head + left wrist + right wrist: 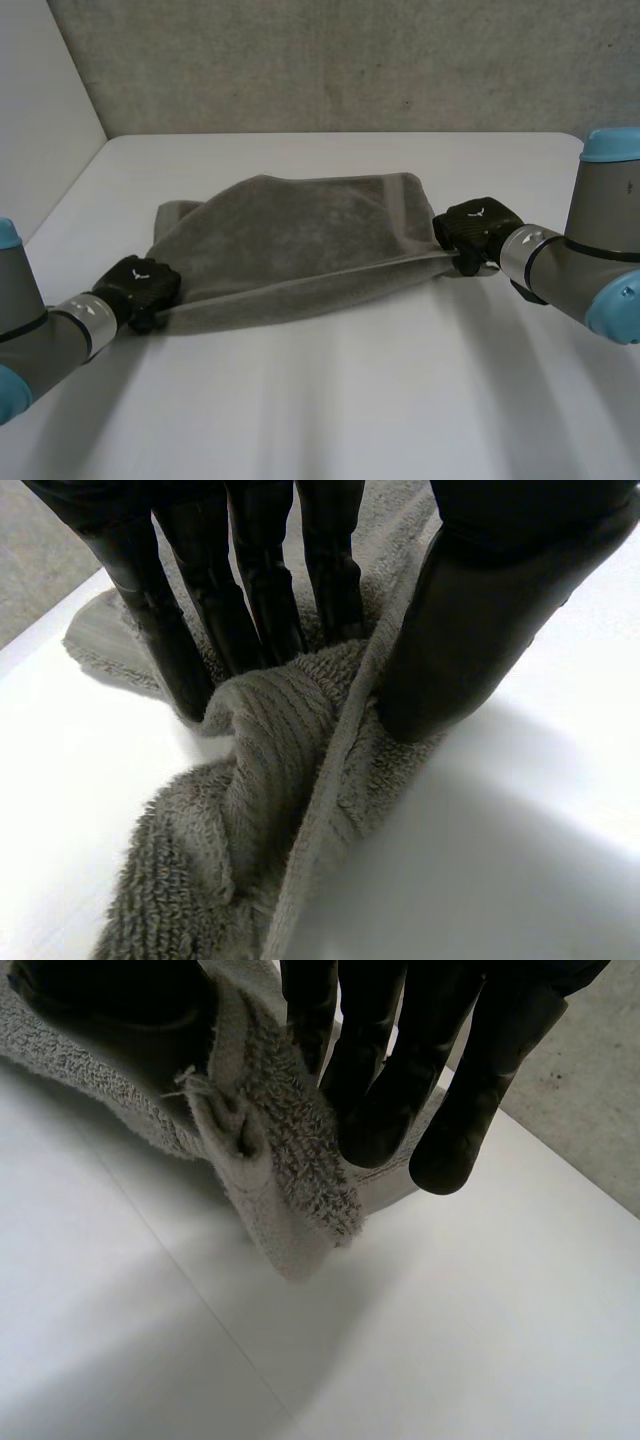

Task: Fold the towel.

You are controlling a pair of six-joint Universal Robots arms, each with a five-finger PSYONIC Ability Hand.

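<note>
A grey towel (300, 235) lies across the middle of the white table (330, 410), its near edge pulled taut between both hands. My left hand (140, 283) is at the towel's near left corner. In the left wrist view a bunched ridge of towel (270, 770) sits pinched between the fingers (250, 600) and the thumb (470, 630). My right hand (478, 226) holds the near right corner just off the table. In the right wrist view that corner (290, 1190) hangs down from between the fingers (380, 1090) and the thumb.
A grey wall (320, 60) rises behind the table's far edge and a pale panel (40, 110) stands at the left. Bare table lies in front of the towel, toward the near edge.
</note>
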